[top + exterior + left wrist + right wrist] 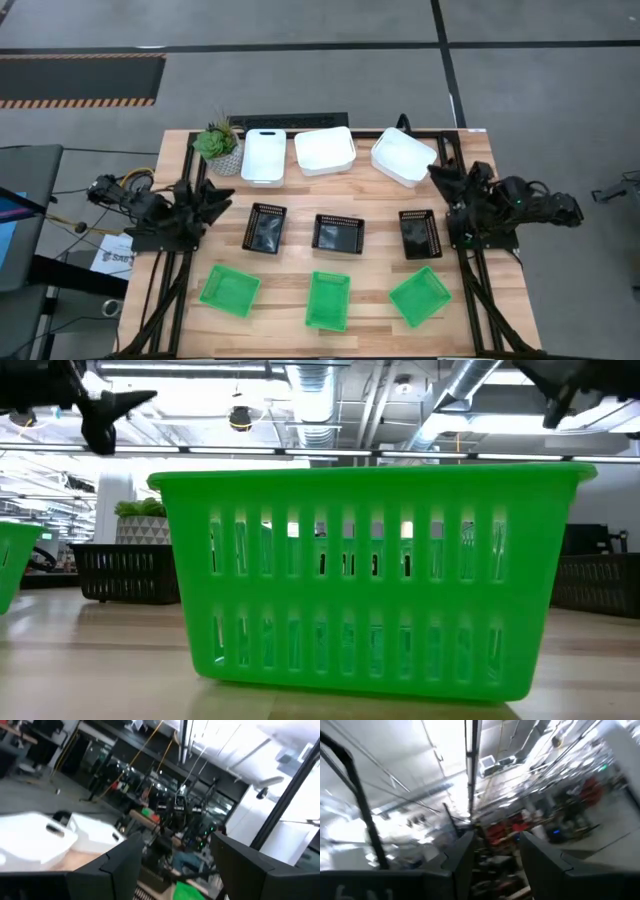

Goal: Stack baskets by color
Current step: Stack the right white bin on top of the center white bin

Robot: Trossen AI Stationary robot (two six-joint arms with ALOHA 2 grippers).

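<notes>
Grey floor (300,90), hazard-striped mat (80,78); ceiling ducts (320,400).

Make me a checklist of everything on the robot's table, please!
Surface: wooden table, slatted top.
Job's things: nine baskets in three rows, none stacked; white baskets at the back, black baskets in the middle, green baskets in front.
Clutter: potted plant at the back left corner.
Grippers: left gripper over the table's left side, jaws open; right gripper near the right white basket, jaws open; both hold nothing.
Cables: bundle beside the left arm.
Surroundings: grey floor, striped mat, paper sheet left of the table.
</notes>
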